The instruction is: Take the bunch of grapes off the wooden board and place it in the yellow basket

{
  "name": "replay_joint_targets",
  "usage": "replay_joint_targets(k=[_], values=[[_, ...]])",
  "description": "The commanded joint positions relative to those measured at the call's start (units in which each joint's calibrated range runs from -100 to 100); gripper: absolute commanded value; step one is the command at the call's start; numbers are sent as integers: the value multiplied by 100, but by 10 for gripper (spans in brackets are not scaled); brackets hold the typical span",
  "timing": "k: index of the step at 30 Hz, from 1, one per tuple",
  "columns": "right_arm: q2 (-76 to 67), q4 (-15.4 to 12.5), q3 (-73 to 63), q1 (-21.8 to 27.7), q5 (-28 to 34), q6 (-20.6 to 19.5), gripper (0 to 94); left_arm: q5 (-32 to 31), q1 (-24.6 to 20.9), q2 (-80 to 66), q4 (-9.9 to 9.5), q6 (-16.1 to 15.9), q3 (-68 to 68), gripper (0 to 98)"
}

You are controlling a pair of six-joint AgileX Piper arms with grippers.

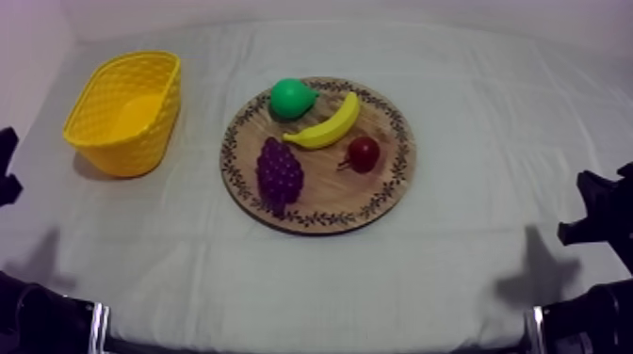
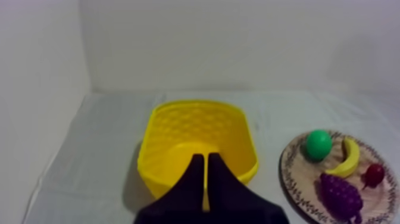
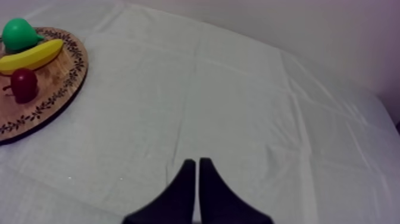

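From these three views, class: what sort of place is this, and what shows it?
Probably a robot practice bench: a cloth-covered table, a toy bunch of grapes on a wooden board, and the robot's left hand and right hand.
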Motion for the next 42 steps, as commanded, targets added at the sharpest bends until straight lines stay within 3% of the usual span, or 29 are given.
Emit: replay_joint_targets(k=[1, 15, 22, 28, 32, 36, 42], values=[[3, -2, -4, 2, -5, -3, 3, 350, 142, 213, -41, 36, -958, 0], [3, -2, -4, 2, -5, 0, 3, 1032, 747, 2006, -32, -199, -3184, 0], [3, -2, -4, 2, -5, 0, 3, 1227, 893, 3096, 213, -475, -3946, 0], [3, -2, -4, 2, -5, 0, 3, 1488, 857, 3998, 557, -648, -4372, 0], [3, -2, -4, 2, -5, 0, 3, 1537, 933, 4677, 653, -685, -4566, 0], [3, -2, -4, 2, -5, 0, 3, 1446, 1164, 5422, 599, -719, -4845, 0], [3, -2, -4, 2, -5, 0, 3, 1402, 1774, 6617, 302, -643, -5595, 0]])
